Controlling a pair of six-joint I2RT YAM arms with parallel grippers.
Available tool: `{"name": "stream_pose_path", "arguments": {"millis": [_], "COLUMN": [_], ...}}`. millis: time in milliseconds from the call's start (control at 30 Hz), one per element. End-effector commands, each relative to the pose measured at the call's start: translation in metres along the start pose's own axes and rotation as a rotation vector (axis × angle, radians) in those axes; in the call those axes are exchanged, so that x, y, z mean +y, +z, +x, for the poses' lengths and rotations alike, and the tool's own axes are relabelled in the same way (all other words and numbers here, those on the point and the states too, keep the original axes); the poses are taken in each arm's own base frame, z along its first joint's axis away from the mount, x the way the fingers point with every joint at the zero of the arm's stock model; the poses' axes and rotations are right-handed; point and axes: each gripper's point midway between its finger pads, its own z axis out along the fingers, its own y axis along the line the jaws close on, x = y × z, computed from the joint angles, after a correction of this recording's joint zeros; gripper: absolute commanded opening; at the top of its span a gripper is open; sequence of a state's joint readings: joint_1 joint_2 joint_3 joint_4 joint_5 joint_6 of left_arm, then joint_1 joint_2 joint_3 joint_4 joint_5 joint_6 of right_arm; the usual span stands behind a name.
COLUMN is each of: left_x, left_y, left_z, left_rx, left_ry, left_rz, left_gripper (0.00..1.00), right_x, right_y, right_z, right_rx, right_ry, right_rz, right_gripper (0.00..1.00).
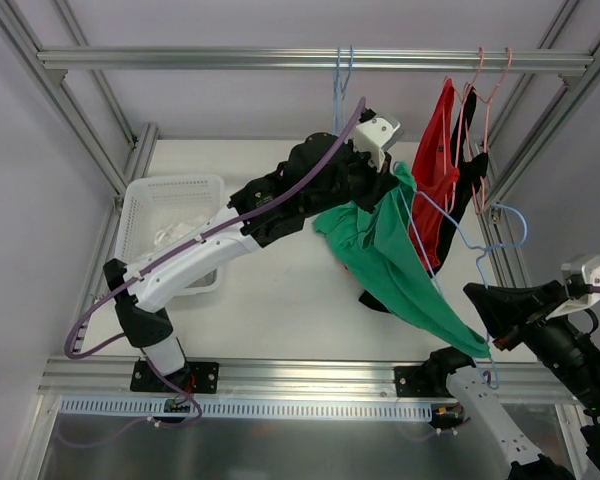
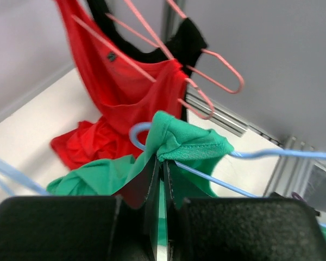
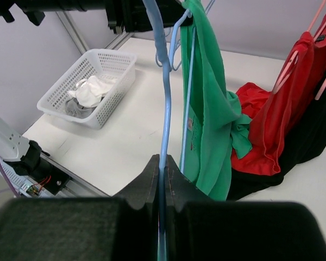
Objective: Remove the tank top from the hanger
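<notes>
A green tank top (image 1: 400, 265) hangs on a light blue wire hanger (image 1: 480, 235) over the table's right half. My left gripper (image 1: 380, 182) is shut on a bunched strap of the green tank top (image 2: 193, 142), right beside the blue hanger wire (image 2: 228, 187). My right gripper (image 1: 502, 335) is shut on the blue hanger (image 3: 164, 92) at its lower end, and the green tank top (image 3: 209, 109) hangs just to the left of the wire.
A red tank top (image 1: 438, 165) and a black garment (image 1: 472, 185) hang on pink hangers (image 1: 485, 90) from the top rail at the back right. A white basket (image 1: 170, 225) with white cloth stands at the left. Another blue hanger (image 1: 341, 85) hangs from the rail.
</notes>
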State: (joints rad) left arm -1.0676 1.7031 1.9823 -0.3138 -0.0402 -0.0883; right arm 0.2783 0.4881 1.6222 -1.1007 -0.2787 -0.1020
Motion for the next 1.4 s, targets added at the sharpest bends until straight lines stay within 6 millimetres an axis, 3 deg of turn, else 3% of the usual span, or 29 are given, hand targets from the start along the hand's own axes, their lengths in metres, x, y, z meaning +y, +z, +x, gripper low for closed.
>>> {"name": "stream_pose_path", "arguments": {"millis": [0, 167, 267, 300, 333, 367, 400, 433, 467, 500, 533, 567, 600, 633, 667, 700, 733, 767, 800, 867, 900, 933, 967, 1033, 1100, 1133, 1200, 1233, 1367], "left_x": [0.029, 0.078, 0.089, 0.089, 0.086, 0.081, 0.068, 0.061, 0.052, 0.032, 0.021, 0.009, 0.001, -0.015, -0.018, -0.017, -0.016, -0.015, -0.013, -0.005, 0.0, 0.006, 0.024, 0.038, 0.051, 0.055, 0.067, 0.07, 0.082], "left_y": [-0.037, -0.098, -0.128, -0.129, -0.144, -0.147, -0.14, -0.152, -0.154, -0.148, -0.161, -0.162, -0.161, -0.172, -0.173, -0.171, -0.176, -0.176, -0.175, -0.175, -0.175, -0.175, -0.174, -0.177, -0.179, -0.18, -0.181, -0.184, -0.187], "left_z": [-0.041, -0.057, -0.051, -0.037, -0.04, -0.036, -0.013, -0.012, -0.003, 0.028, 0.033, 0.043, 0.074, 0.085, 0.097, 0.131, 0.143, 0.157, 0.187, 0.225, 0.235, 0.245, 0.26, 0.268, 0.273, 0.273, 0.268, 0.269, 0.251], "left_rx": [-0.124, -0.218, -0.237, -0.208, -0.227, -0.22, -0.162, -0.17, -0.15, -0.073, -0.075, -0.055, 0.01, 0.028, 0.048, 0.115, 0.131, 0.155, 0.212, 0.282, 0.294, 0.31, 0.319, 0.306, 0.288, 0.279, 0.256, 0.26, 0.22], "left_ry": [-0.033, -0.115, -0.146, -0.137, -0.15, -0.148, -0.129, -0.138, -0.133, -0.118, -0.118, -0.111, -0.105, -0.115, -0.123, -0.136, -0.17, -0.189, -0.207, -0.257, -0.268, -0.29, -0.294, -0.333, -0.351, -0.352, -0.343, -0.336, -0.309], "left_rz": [-0.184, -0.483, -0.547, -0.537, -0.511, -0.478, -0.391, -0.339, -0.285, -0.157, -0.085, -0.013, 0.041, 0.141, 0.163, 0.161, 0.155, 0.149, 0.138, 0.084, 0.052, 0.011, -0.094, -0.185, -0.266, -0.29, -0.355, -0.374, -0.441], "left_gripper": [0.0, 0.0, 0.0, 0.0, 0.0, 0.0, 0.0, 0.0, 0.0, 0.0, 0.0, 0.0, 0.0, 0.0, 0.0, 0.0, 0.0, 0.0, 0.0, 0.0, 0.0, 0.0, 0.0, 0.0, 0.0, 0.0, 0.0, 0.0, 0.0], "right_x": [0.014, 0.035, 0.059, 0.064, 0.07, 0.073, 0.077, 0.084, 0.092, 0.092, 0.093, 0.097, 0.09, 0.088, 0.086, 0.074, 0.062, 0.062, 0.048, 0.031, 0.022, 0.022, 0.002, -0.017, -0.027, -0.031, -0.035, -0.044, -0.053], "right_y": [-0.011, -0.045, -0.066, -0.07, -0.074, -0.07, -0.068, -0.066, -0.068, -0.05, -0.042, -0.042, -0.017, -0.007, -0.01, 0.013, 0.015, -0.007, 0.015, 0.014, 0.035, 0.025, 0.066, 0.091, 0.098, 0.101, 0.102, 0.108, 0.111], "right_z": [0.006, 0.05, 0.046, 0.042, 0.037, 0.021, 0.013, 0.008, -0.017, -0.019, -0.027, -0.06, -0.061, -0.072, -0.111, -0.112, -0.132, -0.156, -0.166, -0.194, -0.199, -0.218, -0.203, -0.177, -0.152, -0.122, -0.088, -0.046, 0.01], "right_rx": [0.015, 0.092, 0.001, -0.023, -0.051, -0.124, -0.16, -0.19, -0.315, -0.31, -0.344, -0.496, -0.509, -0.549, -0.748, -0.79, -0.898, -1.087, -1.117, -1.257, -1.226, -1.243, -1.053, -0.847, -0.768, -0.688, -0.542, -0.361, -0.103], "right_ry": [-0.049, -0.101, -0.143, -0.154, -0.16, -0.174, -0.145, -0.144, -0.185, -0.12, -0.088, -0.119, -0.08, -0.008, -0.015, 0.03, 0.121, 0.105, 0.145, 0.084, 0.06, 0.019, -0.02, -0.026, -0.016, -0.005, -0.022, 0.019, 0.084], "right_rz": [-0.08, -0.248, -0.398, -0.427, -0.454, -0.466, -0.486, -0.532, -0.57, -0.591, -0.602, -0.618, -0.612, -0.614, -0.612, -0.601, -0.573, -0.606, -0.567, -0.45, -0.381, -0.33, -0.181, -0.059, -0.019, -0.004, 0.016, 0.062, 0.11], "right_gripper": [0.0, 0.0, 0.0, 0.0, 0.0, 0.0, 0.0, 0.0, 0.0, 0.0, 0.0, 0.0, 0.0, 0.0, 0.0, 0.0, 0.0, 0.0, 0.0, 0.0, 0.0, 0.0, 0.0, 0.0, 0.0, 0.0, 0.0, 0.0, 0.0]}}
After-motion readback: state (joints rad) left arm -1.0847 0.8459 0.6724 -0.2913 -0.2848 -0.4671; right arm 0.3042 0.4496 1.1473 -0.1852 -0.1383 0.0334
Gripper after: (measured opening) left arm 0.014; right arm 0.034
